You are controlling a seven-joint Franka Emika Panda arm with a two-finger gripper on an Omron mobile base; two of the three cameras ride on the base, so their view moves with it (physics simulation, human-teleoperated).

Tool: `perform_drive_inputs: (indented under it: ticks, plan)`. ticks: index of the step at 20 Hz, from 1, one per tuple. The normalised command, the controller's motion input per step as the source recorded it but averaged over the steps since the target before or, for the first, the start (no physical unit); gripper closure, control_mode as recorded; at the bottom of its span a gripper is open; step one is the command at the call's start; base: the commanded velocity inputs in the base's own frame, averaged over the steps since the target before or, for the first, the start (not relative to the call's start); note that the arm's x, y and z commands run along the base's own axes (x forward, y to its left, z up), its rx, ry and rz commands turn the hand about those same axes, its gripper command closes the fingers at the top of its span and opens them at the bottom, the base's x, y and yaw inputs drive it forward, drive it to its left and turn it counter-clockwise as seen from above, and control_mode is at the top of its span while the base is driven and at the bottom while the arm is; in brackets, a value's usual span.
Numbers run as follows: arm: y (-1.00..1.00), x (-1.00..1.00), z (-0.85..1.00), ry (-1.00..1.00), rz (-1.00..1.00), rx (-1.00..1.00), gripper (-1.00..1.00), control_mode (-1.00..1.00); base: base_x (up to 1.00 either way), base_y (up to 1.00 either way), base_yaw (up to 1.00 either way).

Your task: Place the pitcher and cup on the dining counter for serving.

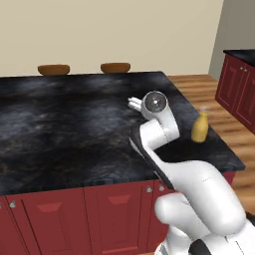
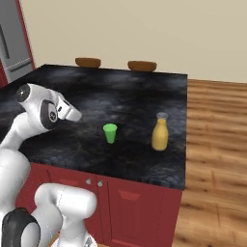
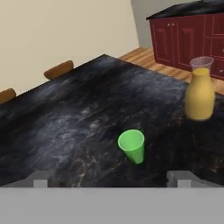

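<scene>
The amber-yellow pitcher stands upright on the black marbled dining counter, close to its right edge. The green cup stands upright a short way to the left of it. In the hand view the cup is just ahead of my gripper, and the pitcher is farther off to the right. My gripper is open and holds nothing; it hovers over the counter, left of the cup and apart from it. In the left base view the pitcher shows past my arm on the counter, and my gripper points away over the top.
Two round brown stools stand at the counter's far side. Another dark red cabinet run with a black top lies beyond the wooden floor on the right. A grey fridge is at far left.
</scene>
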Motion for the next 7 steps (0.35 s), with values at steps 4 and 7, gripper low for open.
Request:
perform_drive_inputs:
  ticks: [4,7]
  plan:
    - [0.96,-1.0,0.24,-0.3,0.11,-0.28,-1.0,-1.0,0.0,0.0,0.0]
    - [0.6,-1.0,0.0,-0.32,0.2,-0.31,-1.0,-1.0,0.0,0.0,0.0]
